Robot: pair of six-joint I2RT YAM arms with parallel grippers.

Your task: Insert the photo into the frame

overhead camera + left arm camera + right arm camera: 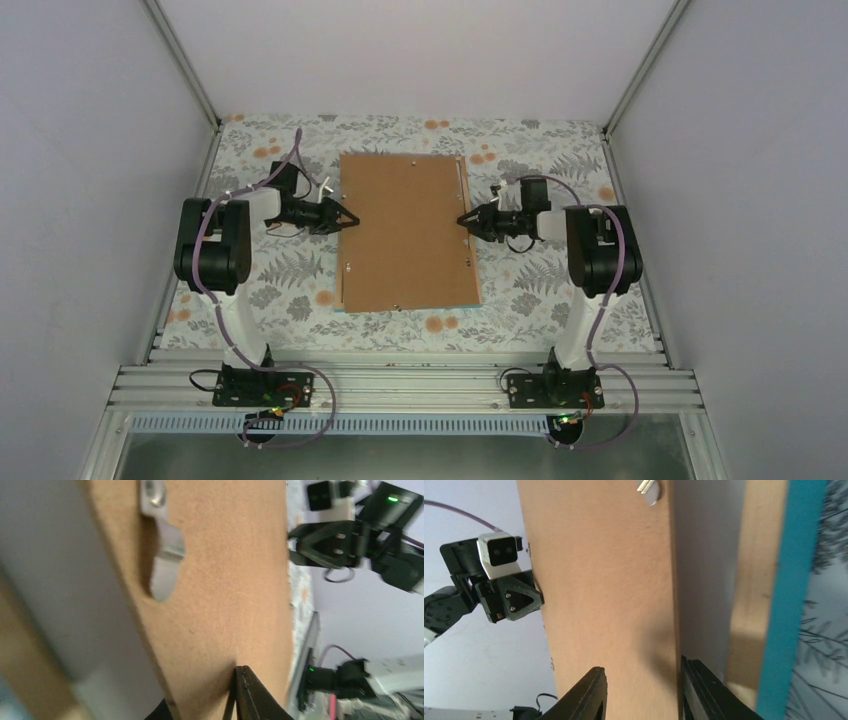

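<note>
Floral-patterned cloth covers the table [290, 270], which is walled by plain pale panels. At its centre lies the frame [794, 580], face down, with a brown backing board [405, 235] over it. Only a teal sliver, a grey strip and a wood-coloured edge of the frame show past the board. The photo is hidden from every view.

The left gripper [348, 215] meets the board's left edge. One finger lies on the top face, and its jaws are opening. The right gripper [463, 218] is at the opposite edge. Its jaws are parted and straddle the board's rim, one finger above and one beneath.
</note>
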